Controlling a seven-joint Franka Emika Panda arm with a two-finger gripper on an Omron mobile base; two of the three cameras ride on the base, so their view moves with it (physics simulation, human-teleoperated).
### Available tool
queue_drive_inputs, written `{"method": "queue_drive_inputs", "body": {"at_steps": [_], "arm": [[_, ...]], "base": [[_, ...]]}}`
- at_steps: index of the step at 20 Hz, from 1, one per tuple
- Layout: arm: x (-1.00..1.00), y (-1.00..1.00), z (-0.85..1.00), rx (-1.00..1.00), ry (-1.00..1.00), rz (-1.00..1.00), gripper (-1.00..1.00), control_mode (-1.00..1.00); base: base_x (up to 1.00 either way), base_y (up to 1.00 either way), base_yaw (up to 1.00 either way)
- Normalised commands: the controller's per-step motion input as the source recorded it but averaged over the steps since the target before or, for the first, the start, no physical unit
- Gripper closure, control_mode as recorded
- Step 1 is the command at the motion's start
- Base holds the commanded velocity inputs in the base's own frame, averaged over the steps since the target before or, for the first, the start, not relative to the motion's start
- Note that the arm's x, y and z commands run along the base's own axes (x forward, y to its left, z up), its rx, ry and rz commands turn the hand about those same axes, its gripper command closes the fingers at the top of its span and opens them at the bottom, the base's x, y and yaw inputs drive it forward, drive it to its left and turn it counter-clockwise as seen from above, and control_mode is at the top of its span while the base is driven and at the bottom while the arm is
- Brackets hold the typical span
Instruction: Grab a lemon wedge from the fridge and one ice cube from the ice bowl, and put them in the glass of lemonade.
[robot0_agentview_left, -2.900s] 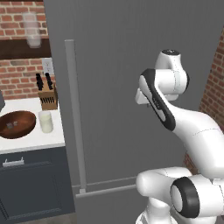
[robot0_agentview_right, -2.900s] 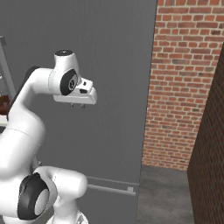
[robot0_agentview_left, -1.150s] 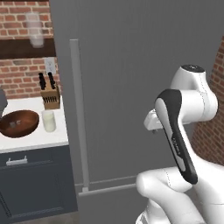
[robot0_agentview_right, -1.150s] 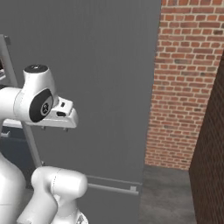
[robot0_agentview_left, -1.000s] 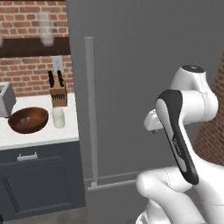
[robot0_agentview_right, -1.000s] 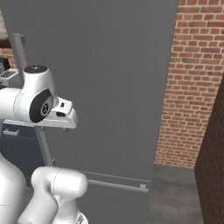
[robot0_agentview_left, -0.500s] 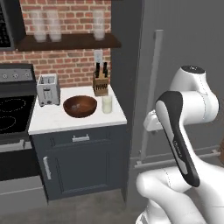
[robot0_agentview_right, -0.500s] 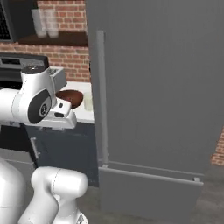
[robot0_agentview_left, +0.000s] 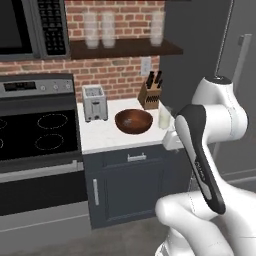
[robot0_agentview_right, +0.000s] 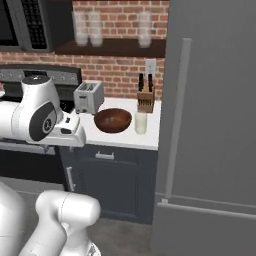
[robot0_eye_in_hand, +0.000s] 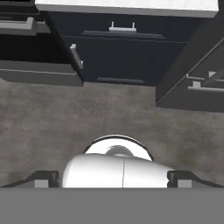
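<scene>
White arm sits nearest you, bent low in front of the cabinet (robot0_eye_in_hand: 127, 48). Your gripper (robot0_eye_in_hand: 113, 178) points down at the grey floor (robot0_eye_in_hand: 65, 113), fingers spread wide with nothing between them. Past it, the white counter (robot0_agentview_left: 102, 140) carries the ice bowl (robot0_agentview_left: 133, 121), with the glass of lemonade (robot0_agentview_left: 164, 116) just beside it on the fridge side. Toaster (robot0_agentview_left: 94, 103) stands on the bowl's other side, knife block (robot0_agentview_left: 150, 95) behind by the brick wall. Stove (robot0_agentview_left: 35, 135) adjoins the counter. Fridge (robot0_agentview_right: 215, 110) stands shut next to the counter. Frosted glasses (robot0_agentview_right: 90, 27) line the shelf above.
</scene>
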Motion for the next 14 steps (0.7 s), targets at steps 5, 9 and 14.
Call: {"method": "queue_drive_inputs", "body": {"at_steps": [5,9,14], "arm": [[0.00,0.00,0.00,0.00,0.00,0.00,-1.00,1.00],[0.00,0.00,0.00,0.00,0.00,0.00,-1.00,1.00],[0.00,0.00,0.00,0.00,0.00,0.00,-1.00,1.00]], "base": [[0.62,-0.01,-0.10],[0.51,0.00,-0.22],[0.51,0.25,-0.29]]}}
